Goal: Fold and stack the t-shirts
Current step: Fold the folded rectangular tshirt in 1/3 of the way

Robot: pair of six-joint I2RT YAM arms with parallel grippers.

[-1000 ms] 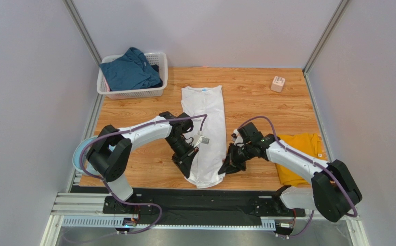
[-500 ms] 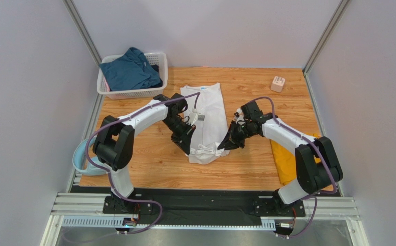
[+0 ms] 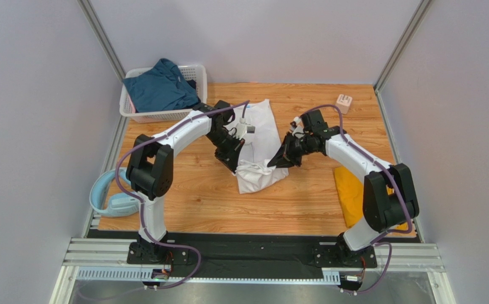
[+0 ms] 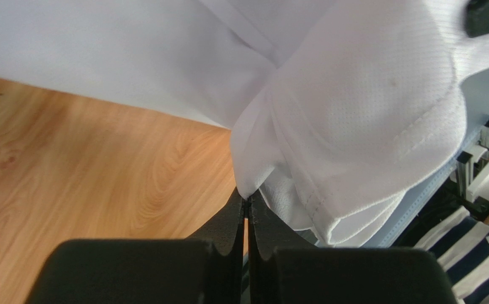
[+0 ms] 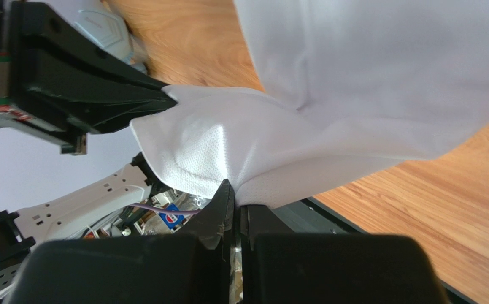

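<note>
Bright, even overhead light with faint, soft shadows. The top view is sharp. In the wrist views, fingers (image 4: 224, 244) at 6 o'clock are blurred; shirt (image 4: 367, 95) evenly lit, weave crisp.

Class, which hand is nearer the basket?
Left. The left hand holds the white shirt just right of the basket; the right hand holds it farther right.

Pale grey walls (image 3: 31, 126) enclose a wood-grain tabletop (image 3: 215, 202); aluminium posts (image 3: 104, 38) at corners.
</note>
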